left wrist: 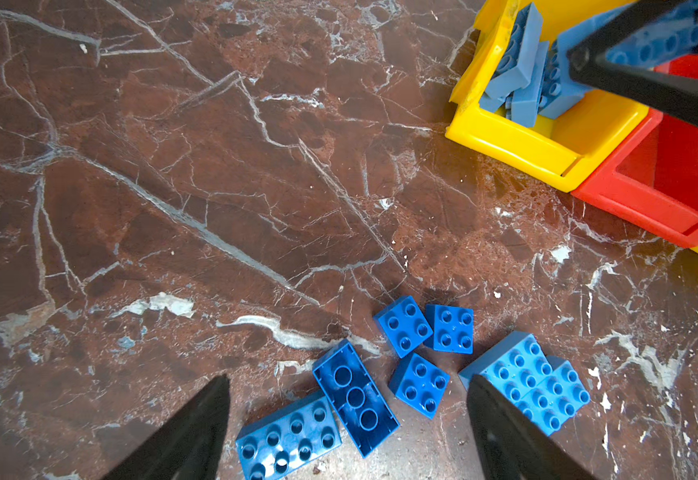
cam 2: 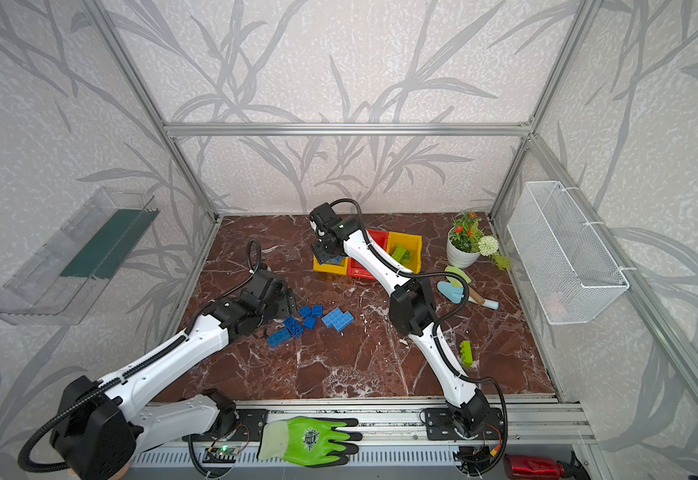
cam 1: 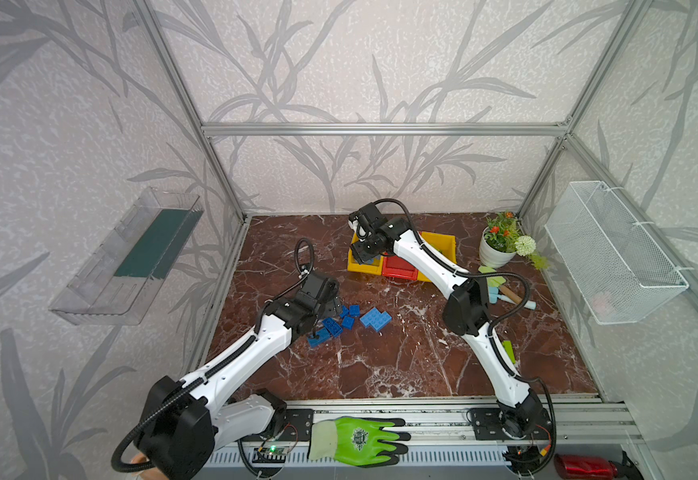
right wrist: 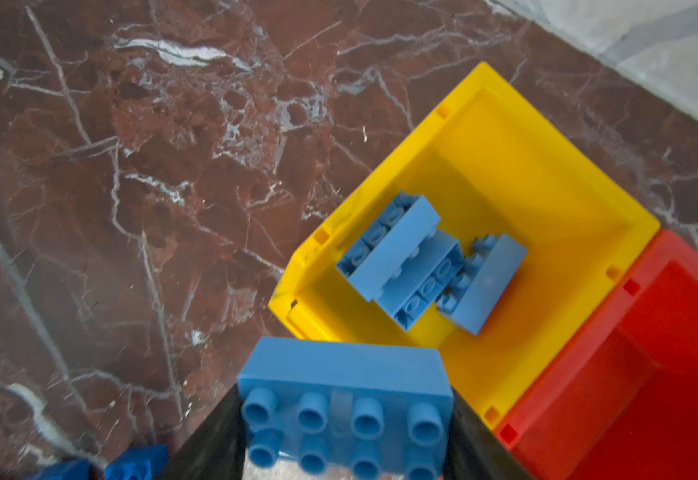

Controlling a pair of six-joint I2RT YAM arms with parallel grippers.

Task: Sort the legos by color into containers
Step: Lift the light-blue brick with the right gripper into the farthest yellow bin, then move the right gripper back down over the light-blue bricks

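Over the rim of the yellow bin (right wrist: 567,199) we see our right pincer (right wrist: 347,440) clenched on a light blue brick (right wrist: 345,374), three like it lying inside. Our left pincer (left wrist: 347,415) hangs spread wide, grasping nothing, just above the dark blue bricks (left wrist: 418,384) clustered together on the bench (left wrist: 172,208).

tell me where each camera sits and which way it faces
Top views: high over the front rail, looking down onto the marble table; left arm and right arm show.
Left wrist: on the left arm, low, looking across dark blue legos toward the yellow bin; left gripper open.
Right wrist: above that bin, looking down into it; right gripper grips a light blue lego.
Shared: both wrist views show the yellow bin, the red bin and the held lego.
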